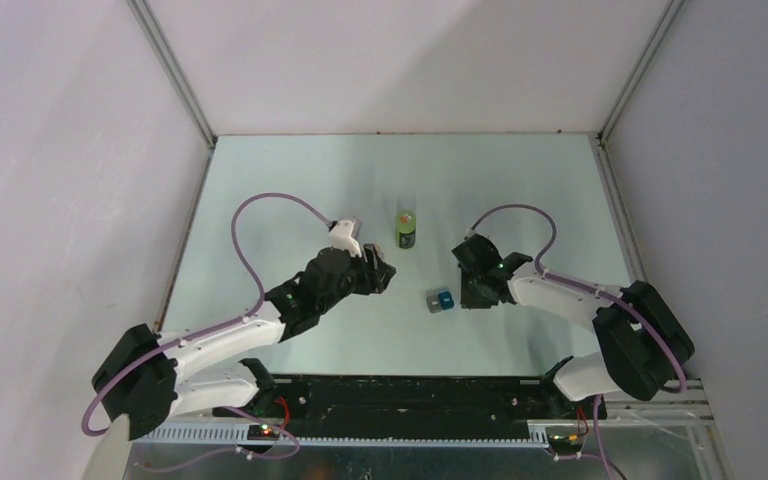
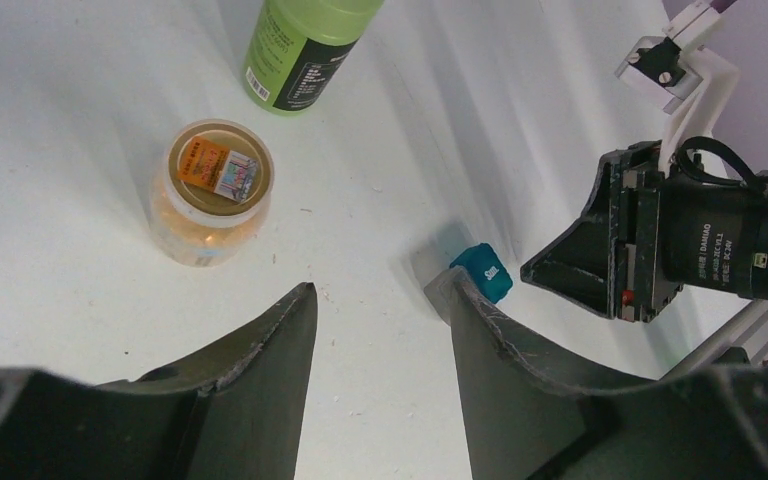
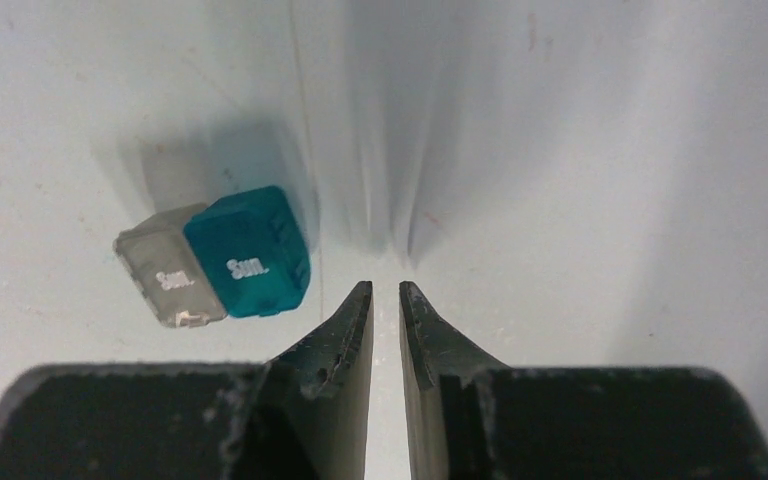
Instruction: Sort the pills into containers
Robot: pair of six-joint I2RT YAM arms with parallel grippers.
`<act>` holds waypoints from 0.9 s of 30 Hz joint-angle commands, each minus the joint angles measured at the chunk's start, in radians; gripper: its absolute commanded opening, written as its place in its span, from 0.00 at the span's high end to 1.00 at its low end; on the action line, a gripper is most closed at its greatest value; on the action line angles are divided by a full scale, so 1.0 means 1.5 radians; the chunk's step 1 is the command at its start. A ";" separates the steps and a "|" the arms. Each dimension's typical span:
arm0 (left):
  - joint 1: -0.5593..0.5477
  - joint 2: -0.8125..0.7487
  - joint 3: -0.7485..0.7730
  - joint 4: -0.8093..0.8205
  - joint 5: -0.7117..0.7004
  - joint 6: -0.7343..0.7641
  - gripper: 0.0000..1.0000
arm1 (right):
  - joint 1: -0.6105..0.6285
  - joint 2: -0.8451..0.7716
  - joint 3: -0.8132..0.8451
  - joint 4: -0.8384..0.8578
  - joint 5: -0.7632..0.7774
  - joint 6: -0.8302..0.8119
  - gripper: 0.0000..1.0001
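Green bottle [image 2: 305,50]: standing upright, lime-green with a dark label, behind the beige one.
Beige bottle [image 2: 210,190]: sitting ahead of the left gripper [image 2: 380,295], showing its orange top.
Left gripper: gaping apart, holding nothing.
Right gripper [image 3: 385,290]: fingers nearly meeting, hovering beside the teal and clear pill cubes [image 3: 215,265].

Clock directions refer to the top view, 12 o'clock being the far wall. Bare bench [image 1: 290,180] runs from 9 to 12 o'clock of the left end effector [image 1: 386,277] and from 12 to 3 o'clock of the right end effector [image 1: 468,292]. The obstacles stand between the two. The green-topped bottle [image 1: 406,230] is upright at 1 o'clock of the left end effector. The orange-topped bottle [image 2: 212,190] stands near it, not touching. The two-cell pill box [image 1: 440,300] lies at 9 o'clock of the right end effector, just beside its fingers. Bare bench separates the bottles from the box.
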 commanded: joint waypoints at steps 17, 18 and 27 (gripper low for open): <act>0.018 -0.015 -0.024 0.032 -0.027 -0.041 0.42 | 0.063 0.082 0.064 0.051 -0.096 -0.080 0.79; 0.020 -0.015 -0.025 0.034 -0.028 -0.042 0.42 | 0.064 0.085 0.064 0.063 -0.120 -0.080 0.79; 0.045 -0.038 -0.047 0.040 -0.031 -0.066 0.42 | 0.077 0.080 0.085 0.035 -0.115 -0.106 0.54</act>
